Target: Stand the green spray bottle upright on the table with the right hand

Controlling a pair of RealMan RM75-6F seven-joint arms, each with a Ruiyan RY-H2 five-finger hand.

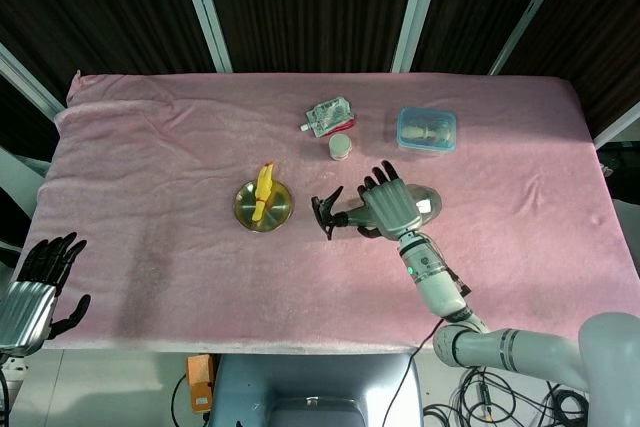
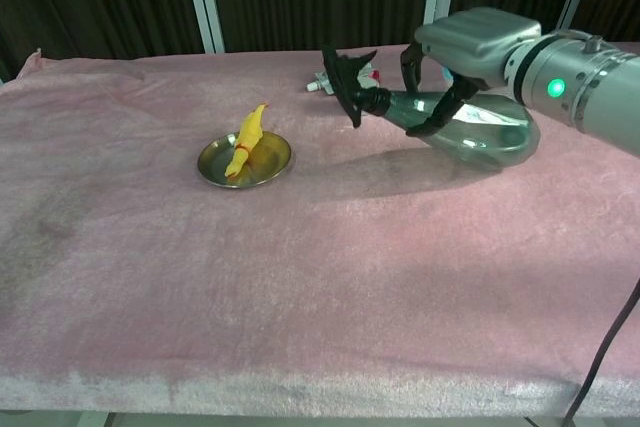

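The green spray bottle (image 2: 478, 130) hangs above the pink cloth, lying roughly level, its black trigger nozzle (image 2: 346, 81) pointing left. My right hand (image 2: 468, 46) grips it from above around the neck, fingers wrapped down both sides. From the head view the right hand (image 1: 391, 205) covers most of the bottle (image 1: 431, 201), with the nozzle (image 1: 328, 215) sticking out to the left. A shadow on the cloth lies beneath the bottle. My left hand (image 1: 37, 285) hangs off the table's near left corner, fingers apart and holding nothing.
A metal dish (image 1: 247, 213) with a yellow toy (image 2: 246, 137) sits left of the bottle. Behind are a white jar (image 1: 341, 146), a foil pouch (image 1: 328, 115) and a blue-lidded box (image 1: 427, 129). The pink cloth (image 2: 300, 277) stretches to the front edge.
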